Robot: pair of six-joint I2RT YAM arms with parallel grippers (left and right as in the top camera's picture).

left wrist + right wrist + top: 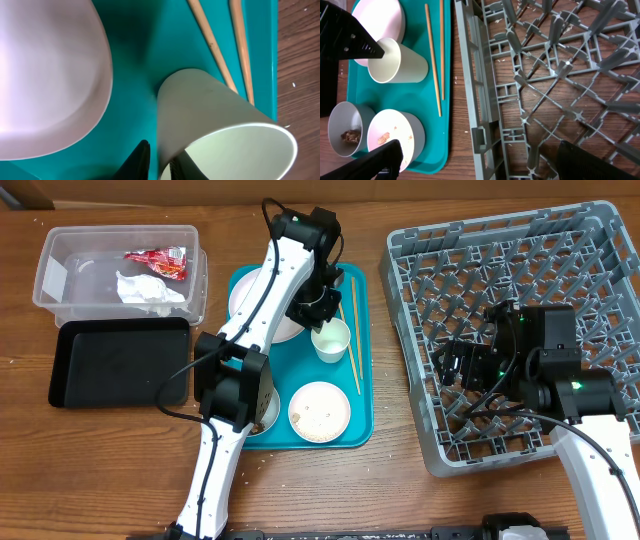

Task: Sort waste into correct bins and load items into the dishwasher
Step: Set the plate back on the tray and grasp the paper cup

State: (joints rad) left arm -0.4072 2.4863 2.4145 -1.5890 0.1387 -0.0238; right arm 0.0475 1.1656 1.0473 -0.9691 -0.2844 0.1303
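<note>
A small white cup (331, 340) stands on the teal tray (360, 395), next to a white plate (245, 295) half hidden by my left arm. My left gripper (322, 323) straddles the cup's rim, one finger inside and one outside (160, 162), closing on the cup (210, 110). One bowl with crumbs (318, 410) shows; the other (347, 132), with a brown lump, shows in the right wrist view. My right gripper (460, 365) is open and empty over the grey rack (560, 260). A red wrapper (158, 262) and white napkin (145, 290) lie in the clear tub (55, 275).
A black tray (110, 365) lies in front of the tub. Two wooden chopsticks (352, 330) lie along the teal tray's right side, close beside the cup (212, 45). The rack's left wall (470, 75) stands just right of the teal tray.
</note>
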